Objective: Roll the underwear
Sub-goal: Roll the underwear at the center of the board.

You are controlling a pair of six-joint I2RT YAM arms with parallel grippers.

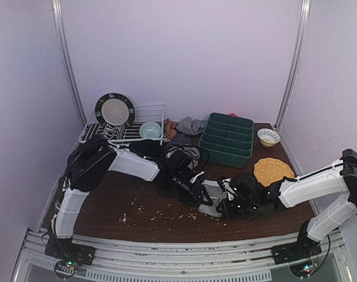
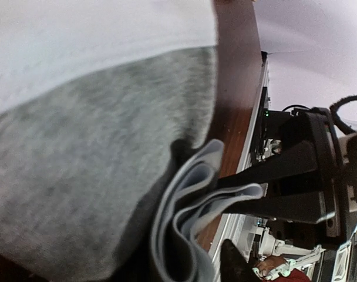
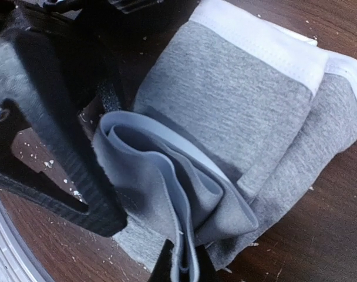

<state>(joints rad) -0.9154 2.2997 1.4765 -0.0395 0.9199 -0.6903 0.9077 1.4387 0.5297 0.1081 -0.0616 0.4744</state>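
Observation:
A light grey underwear [image 1: 212,189] with a white waistband lies partly rolled near the table's front middle, between both grippers. In the right wrist view the underwear [image 3: 237,100] shows a loose roll at its near end. My right gripper [image 3: 187,271] is shut on the folded edge of that roll; it also shows in the top view [image 1: 224,203]. My left gripper [image 1: 202,198] meets the roll from the left, and its black fingers [image 3: 61,153] press against the cloth. In the left wrist view the folded layers [image 2: 187,229] run between its jaws. Other underwear [image 1: 186,130] lies heaped at the back.
A white dish rack [image 1: 144,109] with a plate [image 1: 114,110] and a teal bowl [image 1: 150,130] stands back left. A green divided tray [image 1: 227,139], a small patterned bowl [image 1: 268,137] and a yellow disc [image 1: 273,171] are at the right. Crumbs [image 1: 161,215] dot the front of the table.

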